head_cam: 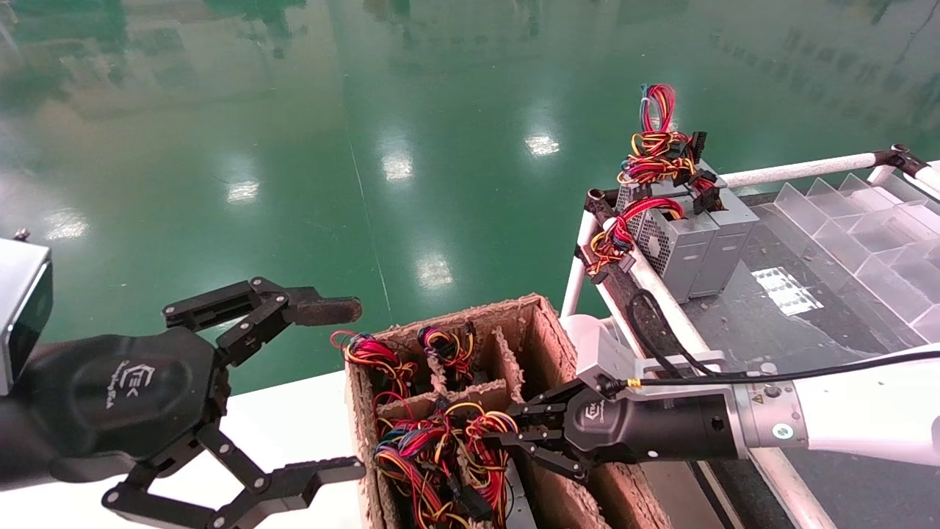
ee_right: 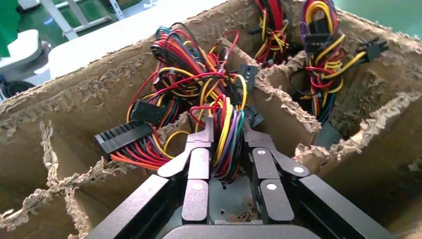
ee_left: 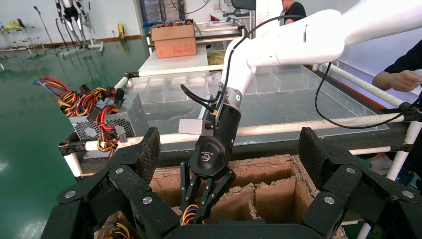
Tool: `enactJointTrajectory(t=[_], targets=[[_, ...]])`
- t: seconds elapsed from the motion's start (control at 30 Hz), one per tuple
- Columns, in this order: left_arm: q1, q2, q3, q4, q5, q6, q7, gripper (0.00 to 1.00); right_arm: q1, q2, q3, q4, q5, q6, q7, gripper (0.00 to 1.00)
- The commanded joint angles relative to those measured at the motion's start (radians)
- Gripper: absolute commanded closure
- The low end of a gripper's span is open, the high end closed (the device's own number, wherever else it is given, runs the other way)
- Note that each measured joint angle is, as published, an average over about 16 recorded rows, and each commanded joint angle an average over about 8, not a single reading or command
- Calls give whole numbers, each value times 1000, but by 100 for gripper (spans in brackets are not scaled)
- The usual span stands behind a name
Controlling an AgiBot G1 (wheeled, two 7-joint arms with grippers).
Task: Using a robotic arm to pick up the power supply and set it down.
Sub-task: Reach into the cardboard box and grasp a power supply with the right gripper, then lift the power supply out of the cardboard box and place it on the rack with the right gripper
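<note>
My right gripper (head_cam: 499, 433) reaches down into a compartment of the torn cardboard box (head_cam: 543, 323). In the right wrist view the right gripper (ee_right: 228, 130) is closing on a thick bundle of yellow, red, purple and green wires (ee_right: 226, 149). These belong to a power supply whose grey metal body (ee_right: 219, 199) shows deep in the compartment under the jaws. The left wrist view shows the same right gripper (ee_left: 196, 209) closing around the wires inside the box. My left gripper (head_cam: 355, 388) hangs open left of the box, holding nothing.
Two more grey power supplies (head_cam: 690, 242) with coiled wires stand on the dark table at the back right, inside a white pipe rail (head_cam: 793, 173). Clear plastic divider trays (head_cam: 866, 228) lie beyond them. Other box compartments hold more wire bundles (head_cam: 448, 345). A person's hand (ee_left: 403, 79) rests nearby.
</note>
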Motion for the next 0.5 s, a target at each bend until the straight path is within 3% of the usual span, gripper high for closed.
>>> enactJointTrajectory(t=[0.03,0.27,0.5], targets=[[0,0,0,0,0,0,0,0,1,-2,1,-7,2,-3,-12,100],[0,0,0,0,0,0,0,0,-6,26,8,46,49,-21,-15,100],[0,0,0,0,0,0,0,0,-29,97,27,182,143,-22,28,100]])
